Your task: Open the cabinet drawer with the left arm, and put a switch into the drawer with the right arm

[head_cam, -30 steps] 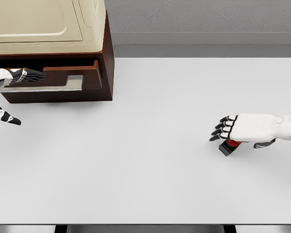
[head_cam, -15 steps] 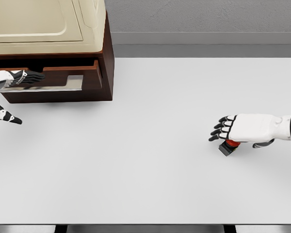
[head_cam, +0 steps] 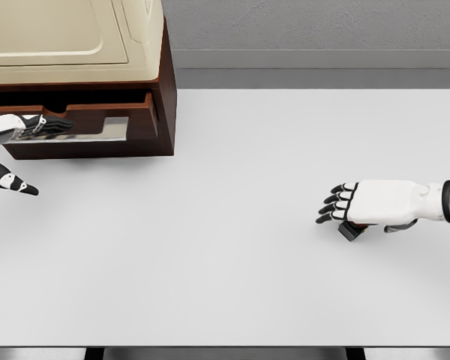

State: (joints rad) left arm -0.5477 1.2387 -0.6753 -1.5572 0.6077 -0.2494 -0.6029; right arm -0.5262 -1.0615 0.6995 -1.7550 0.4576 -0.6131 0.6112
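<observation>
The dark wood cabinet (head_cam: 163, 90) stands at the back left, and its drawer (head_cam: 112, 124) is a little way out, showing a pale strip inside. My left hand (head_cam: 39, 154) comes in at the left edge. Its fingers (head_cam: 51, 125) lie flat along the drawer front, the thumb (head_cam: 19, 184) hangs apart below, and the hand is open. The switch (head_cam: 351, 231), a small black block with a red part, lies on the white table (head_cam: 225, 285) at the right. My right hand (head_cam: 352, 213) hovers flat and open just over it, hiding most of it.
A cream appliance (head_cam: 67, 37) sits on top of the cabinet. The table's front edge runs along the bottom of the view, and a grey wall stands behind its far edge.
My right hand has slid slightly left and lower, covering more of the switch. The left hand has dropped a little along the drawer front.
</observation>
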